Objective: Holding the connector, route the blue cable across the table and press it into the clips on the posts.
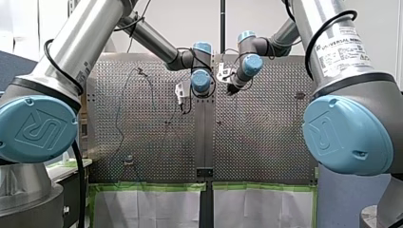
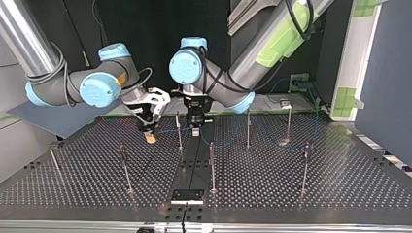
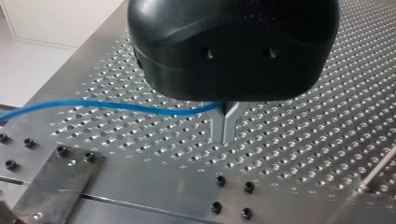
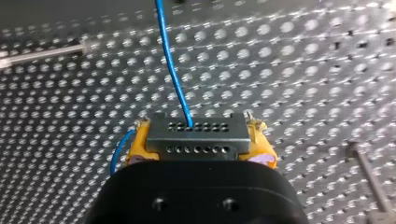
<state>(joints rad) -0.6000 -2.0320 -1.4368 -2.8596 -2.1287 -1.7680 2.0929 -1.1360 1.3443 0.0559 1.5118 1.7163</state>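
Connector (image 4: 196, 137) (grey), seemingly in right fingers (image 4: 136, 149).

Light is glaring off the perforated table (image 3: 303, 140) in both wrist views. The top view's backdrop is lying dark.

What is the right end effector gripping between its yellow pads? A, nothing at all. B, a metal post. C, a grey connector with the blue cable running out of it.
C: in the right wrist view the grey connector sits clamped between the yellow pads of my right end effector, the blue cable leaving its face.
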